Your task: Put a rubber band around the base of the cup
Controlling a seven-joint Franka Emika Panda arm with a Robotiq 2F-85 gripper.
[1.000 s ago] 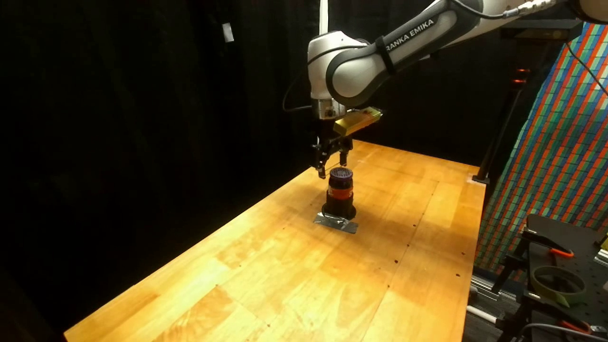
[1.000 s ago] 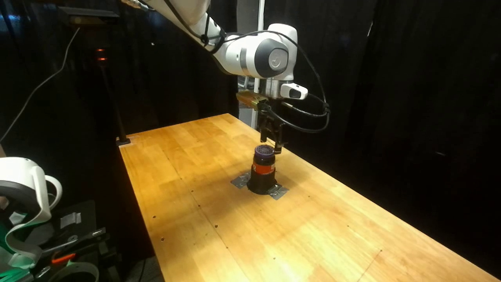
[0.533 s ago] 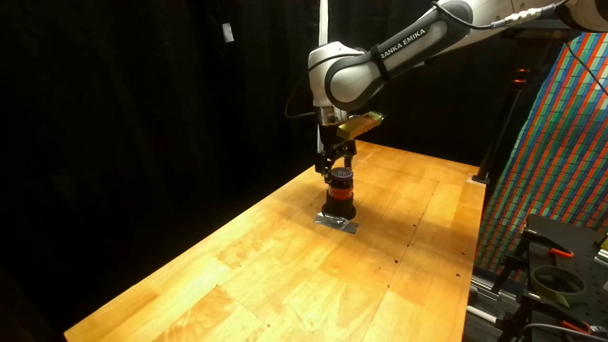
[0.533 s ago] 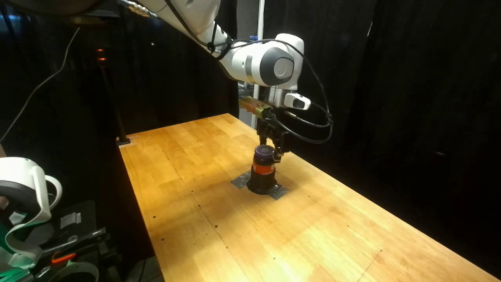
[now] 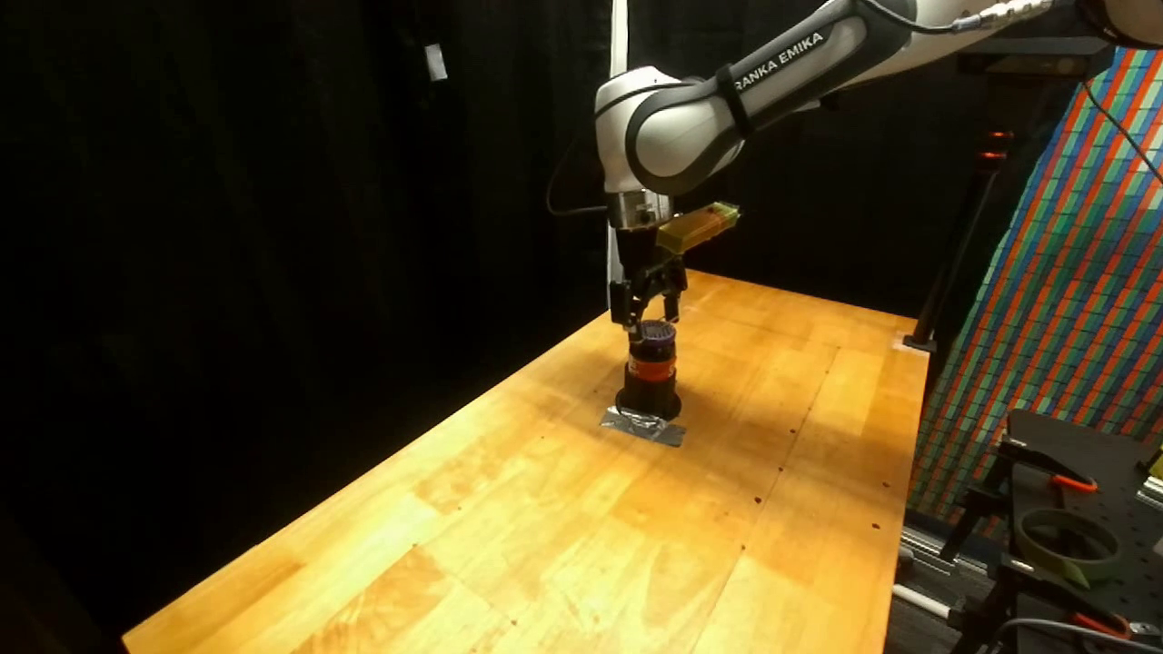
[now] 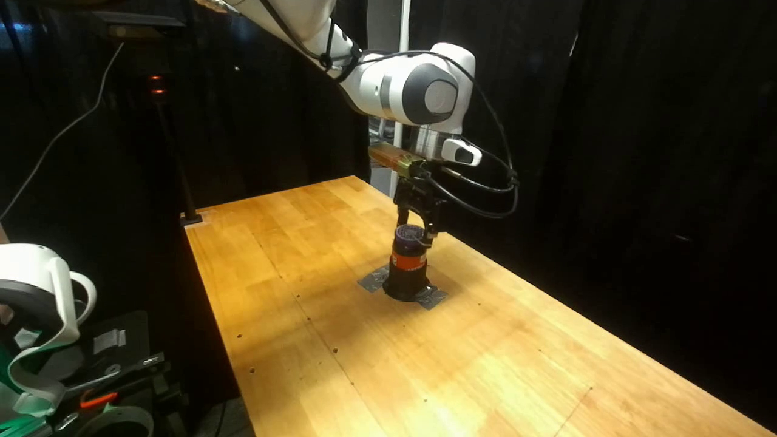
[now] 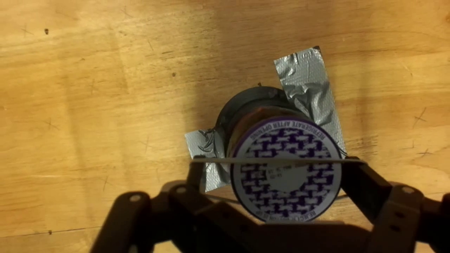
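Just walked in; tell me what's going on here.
A robot gripper is open, its fingertips either side of the lid of an upright cup, a rubber band stretched between them. In the wrist view one strand crosses in front of the lid; whether the loop is over its rim is hard to tell. The band is not yet around the base, where silver tape runs onto the wooden table.

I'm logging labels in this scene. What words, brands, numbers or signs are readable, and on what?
"RANKA EMIKA", on the robot arm.
"REFRIGERATE AFTER OPENING", on the lid of the cup.
"REJECT ... IS UP", on the lid's opposite edge; middle unclear.
Stamp at the lid's center: too blurred to read.
Red-orange label: lettering too small to read.
Faint x-like marks on the table.
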